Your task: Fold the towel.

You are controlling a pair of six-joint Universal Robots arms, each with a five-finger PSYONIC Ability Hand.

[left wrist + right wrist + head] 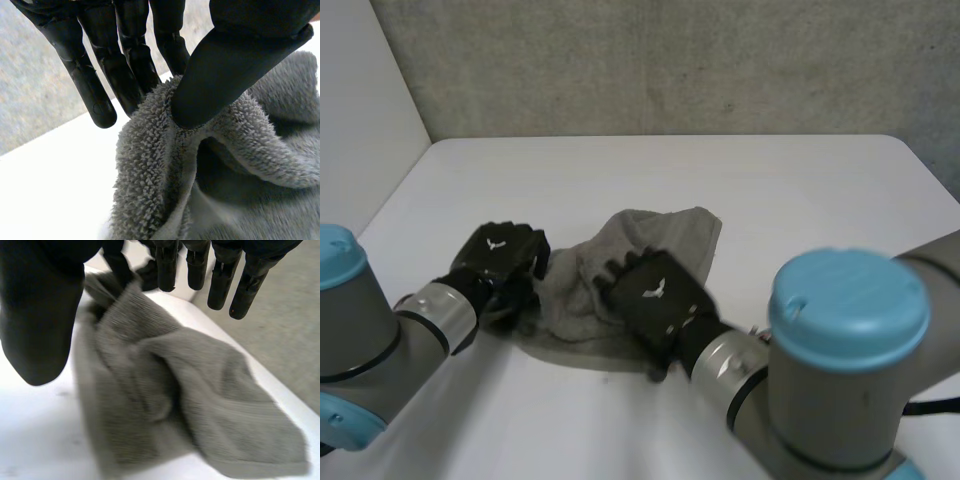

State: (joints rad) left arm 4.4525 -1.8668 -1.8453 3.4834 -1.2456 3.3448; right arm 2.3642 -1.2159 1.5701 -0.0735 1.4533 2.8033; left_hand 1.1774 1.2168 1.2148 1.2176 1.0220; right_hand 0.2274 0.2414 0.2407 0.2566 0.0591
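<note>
Towel [665, 235] crumpled on table [790, 190], left hand [500, 258] pinching, right hand [655, 295] apparently above.

A white table [720, 190] stands against a rough grey wall [670, 60], a white panel [360, 100] alongside.

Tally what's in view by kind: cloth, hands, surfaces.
Towels: 1, the grey towel, crumpled.
Hands: 2, both black: left hand pinching a towel edge, right hand open over the towel.
Tables: 1, the white table.
Total: 4.
</note>
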